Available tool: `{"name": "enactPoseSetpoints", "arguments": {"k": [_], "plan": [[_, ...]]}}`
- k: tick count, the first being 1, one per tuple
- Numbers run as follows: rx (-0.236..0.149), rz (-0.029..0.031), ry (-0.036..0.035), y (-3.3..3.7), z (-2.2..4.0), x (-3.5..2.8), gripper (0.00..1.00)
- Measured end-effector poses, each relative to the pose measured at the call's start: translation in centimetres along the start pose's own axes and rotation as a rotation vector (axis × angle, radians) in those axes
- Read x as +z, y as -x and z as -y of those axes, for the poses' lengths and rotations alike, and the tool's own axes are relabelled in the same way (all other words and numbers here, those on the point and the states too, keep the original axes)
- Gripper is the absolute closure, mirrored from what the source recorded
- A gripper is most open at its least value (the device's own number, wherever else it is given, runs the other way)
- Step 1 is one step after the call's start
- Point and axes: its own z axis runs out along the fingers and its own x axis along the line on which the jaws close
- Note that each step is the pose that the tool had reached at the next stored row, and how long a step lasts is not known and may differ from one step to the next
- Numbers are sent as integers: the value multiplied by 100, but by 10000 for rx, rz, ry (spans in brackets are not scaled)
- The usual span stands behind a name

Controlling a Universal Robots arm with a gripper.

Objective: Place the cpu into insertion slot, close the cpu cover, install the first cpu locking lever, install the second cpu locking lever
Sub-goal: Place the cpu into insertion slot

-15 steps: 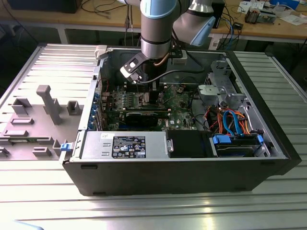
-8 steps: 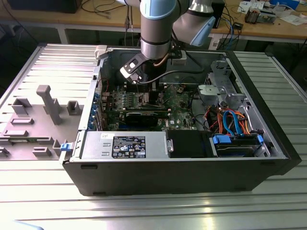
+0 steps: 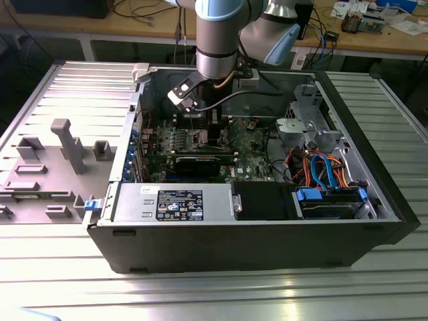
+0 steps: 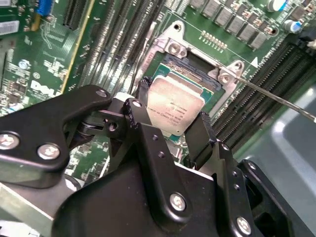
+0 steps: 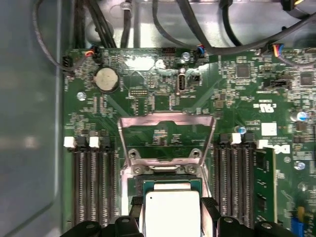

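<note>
Exterior view: arm [image 3: 217, 40] reaches down into the open case [image 3: 267, 234], over the far part of the board [image 3: 200, 142]. Case walls rise on every side. Cables [image 3: 321, 167] and a drive cage [image 3: 314, 114] crowd the exterior view's right.

Second wrist view: gripper [image 4: 174, 104] is clamped on the cpu [image 4: 177, 111], black fingers [image 4: 201, 129] against two opposite edges, silver top up. The cpu lies over the near part of the slot [image 4: 193, 63], with dark socket and silver rim showing beyond it (whether it touches the socket I cannot tell). A thin lever [image 4: 276, 97] juts out from the slot's corner, across the memory slots [image 4: 281, 64].

First wrist view adds the cover [image 5: 168, 119]: it stands open, raised at the slot's edge away from the gripper, board visible through its window. Memory slots flank the socket on both sides, close to the rim. Open room lies above the socket, between fingers and raised cover.
</note>
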Motion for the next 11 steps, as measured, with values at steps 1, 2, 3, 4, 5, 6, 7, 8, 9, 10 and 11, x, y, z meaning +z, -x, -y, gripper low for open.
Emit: {"name": "enactPoseSetpoints", "arguments": {"k": [1, 2, 3, 4, 5, 6, 7, 8, 9, 10, 11], "plan": [[0, -1, 1, 0, 0, 7, 45], [0, 0, 0, 0, 1, 15, 45], [-6, 0, 0, -1, 1, 21, 45], [-30, 0, 0, -1, 2, 24, 45], [-57, 0, 1, -2, 2, 27, 45], [-81, 0, 1, -2, 2, 28, 45], [-82, -3, 3, -4, 1, 27, 45], [-80, -3, 3, -6, 2, 22, 45], [-82, -1, 2, -8, 2, 20, 45], [-83, -2, 3, -9, 2, 20, 45], [-90, -2, 2, -10, 3, 20, 45]]}}
